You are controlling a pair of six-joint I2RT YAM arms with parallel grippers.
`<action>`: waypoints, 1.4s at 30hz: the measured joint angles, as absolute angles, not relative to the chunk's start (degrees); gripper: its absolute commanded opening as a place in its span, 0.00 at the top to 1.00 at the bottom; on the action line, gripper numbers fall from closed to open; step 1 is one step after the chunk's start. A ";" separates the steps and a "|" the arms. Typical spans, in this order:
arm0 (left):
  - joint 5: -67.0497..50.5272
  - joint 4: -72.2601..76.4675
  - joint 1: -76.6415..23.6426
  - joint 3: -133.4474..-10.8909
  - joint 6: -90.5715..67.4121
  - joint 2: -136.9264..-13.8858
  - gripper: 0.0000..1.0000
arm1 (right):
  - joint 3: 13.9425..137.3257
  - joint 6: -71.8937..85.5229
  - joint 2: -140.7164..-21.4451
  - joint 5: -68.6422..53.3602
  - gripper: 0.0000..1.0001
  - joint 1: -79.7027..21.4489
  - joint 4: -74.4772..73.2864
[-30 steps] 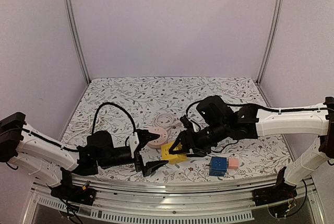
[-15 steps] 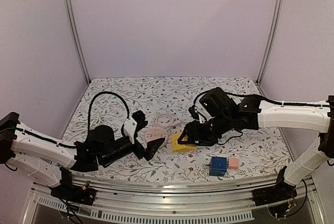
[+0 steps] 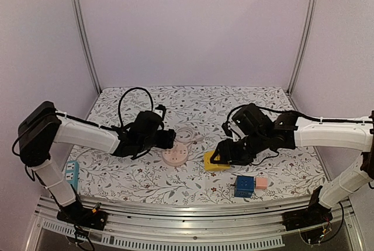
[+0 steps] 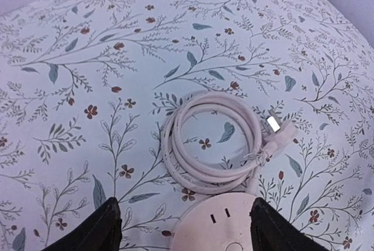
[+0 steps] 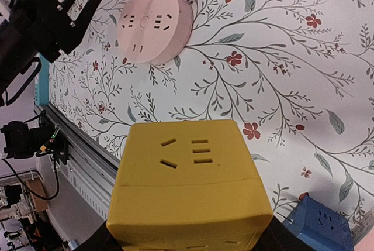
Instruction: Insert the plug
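Plug (image 4: 279,130) lies flat, long axis diagonal in the left wrist view. My left gripper (image 4: 186,216) gapes, empty, while the right gripper (image 5: 190,239) clamps the yellow cube (image 5: 187,169).

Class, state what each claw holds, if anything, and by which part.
Right claw grips the yellow socket cube by two opposite side faces. Left claw holds nothing; its open jaws hover near the round pink socket.

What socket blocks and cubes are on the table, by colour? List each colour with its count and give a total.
Pink: 2, the round pink socket hub and the small pink cube
Yellow: 1, the yellow socket cube
Blue: 2, the blue cube and the blue strip at the left edge
Total: 5
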State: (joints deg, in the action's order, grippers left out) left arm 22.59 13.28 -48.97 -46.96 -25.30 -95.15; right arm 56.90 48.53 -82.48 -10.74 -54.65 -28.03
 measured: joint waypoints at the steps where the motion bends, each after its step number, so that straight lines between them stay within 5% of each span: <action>1: 20.78 12.29 -47.62 -47.72 -25.82 -97.32 0.28 | 56.47 48.51 -82.15 -10.74 0.74 -54.65 -27.92; 12: 8.97 11.00 -43.38 -52.69 -27.46 -107.07 0.33 | 52.25 48.60 -76.88 -10.61 0.74 -54.65 -27.79; 21: 4.49 10.44 -43.35 -56.58 -27.46 -110.39 0.54 | 51.42 48.60 -76.69 -10.90 0.74 -54.65 -27.62; 42: 5.91 18.94 -49.30 -46.13 -33.04 -105.43 0.57 | 51.35 48.53 -76.69 -10.98 0.72 -54.65 -28.10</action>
